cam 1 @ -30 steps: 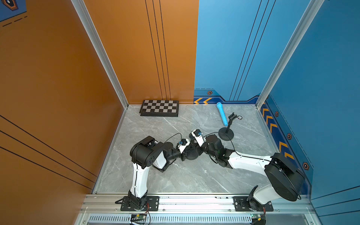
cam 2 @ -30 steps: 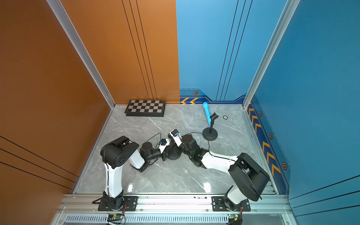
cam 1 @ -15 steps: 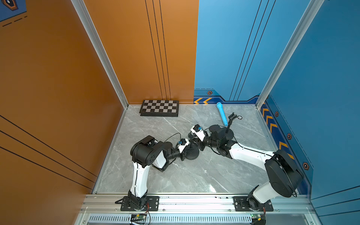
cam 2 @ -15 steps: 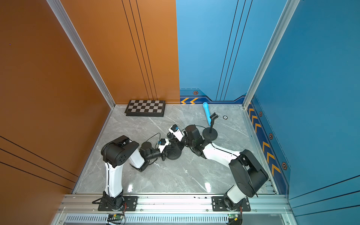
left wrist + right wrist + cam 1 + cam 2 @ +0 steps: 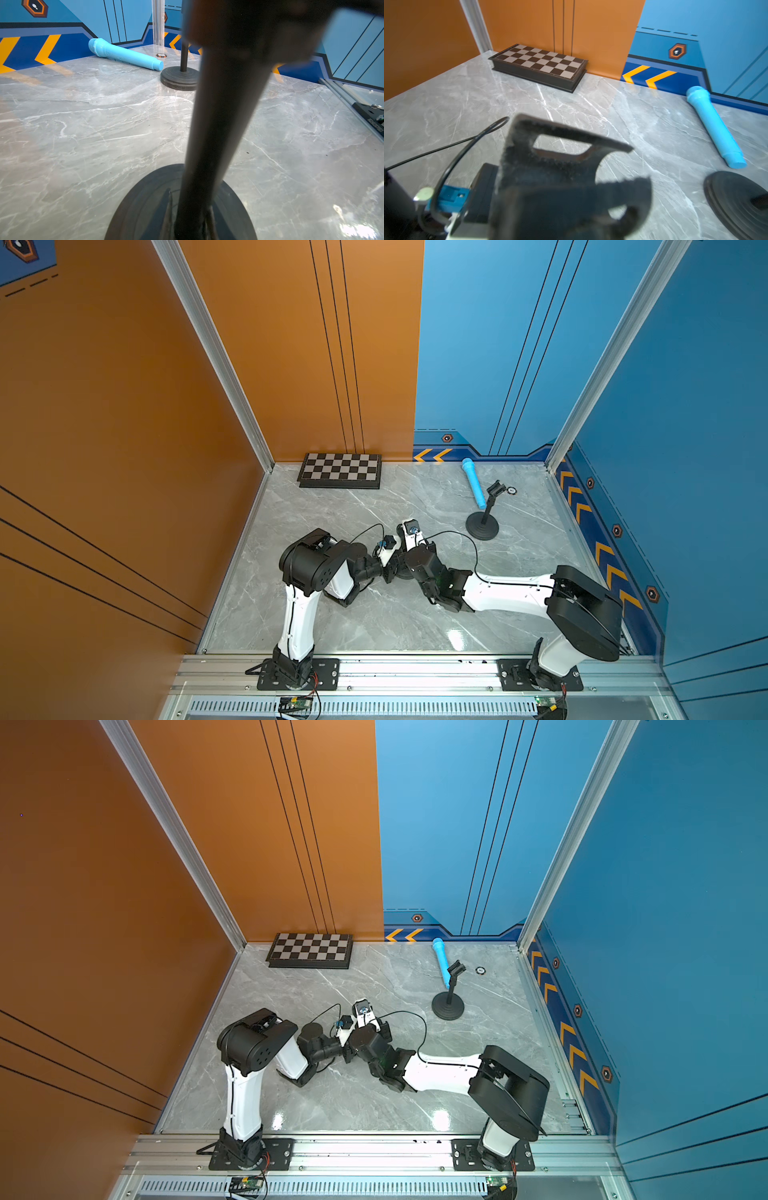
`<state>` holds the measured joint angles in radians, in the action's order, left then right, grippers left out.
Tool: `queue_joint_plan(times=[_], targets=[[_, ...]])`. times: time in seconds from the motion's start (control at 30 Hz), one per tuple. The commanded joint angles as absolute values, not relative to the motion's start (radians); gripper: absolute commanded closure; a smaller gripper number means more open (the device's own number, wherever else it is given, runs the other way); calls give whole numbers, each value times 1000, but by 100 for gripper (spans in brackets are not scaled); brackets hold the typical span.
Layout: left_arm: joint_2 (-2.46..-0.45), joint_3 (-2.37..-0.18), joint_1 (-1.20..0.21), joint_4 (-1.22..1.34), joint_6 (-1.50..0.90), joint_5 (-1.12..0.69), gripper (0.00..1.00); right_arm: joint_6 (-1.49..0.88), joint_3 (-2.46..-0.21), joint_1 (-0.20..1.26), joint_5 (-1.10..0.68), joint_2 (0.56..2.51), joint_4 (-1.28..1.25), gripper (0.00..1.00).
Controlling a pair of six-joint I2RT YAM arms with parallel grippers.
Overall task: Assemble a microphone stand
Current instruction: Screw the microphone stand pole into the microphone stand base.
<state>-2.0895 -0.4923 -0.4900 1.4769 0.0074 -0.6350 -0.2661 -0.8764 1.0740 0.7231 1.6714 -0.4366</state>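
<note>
A black stand pole rises from a round base lying under both grippers mid-table in both top views. My left gripper brackets the pole's foot, and one finger stands a sliver off it. My right gripper is shut on the black clip at the pole's top, which hides its fingers. A second stand with its clip stands upright at the back right. The blue microphone lies flat just behind it.
A folded chessboard sits against the back wall. A small ring lies near the back right corner. Both arms cross over the middle of the marble table, with cables looping above them. Walls close three sides.
The right forearm swung out toward the back right stand and has come back to the front. Its gripper stayed over the near base. The left arm has barely moved.
</note>
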Motion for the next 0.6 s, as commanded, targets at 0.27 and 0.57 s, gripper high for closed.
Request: queue_joint_plan(times=[0.27,0.57], targets=[[-2135,-501,-505,1410,10,-620,74,-173,-844,957,306,1617,-245,63],[-2136,-501,-505,1410,12,-624,73,63,-927,758,-239,1565,-114,49]])
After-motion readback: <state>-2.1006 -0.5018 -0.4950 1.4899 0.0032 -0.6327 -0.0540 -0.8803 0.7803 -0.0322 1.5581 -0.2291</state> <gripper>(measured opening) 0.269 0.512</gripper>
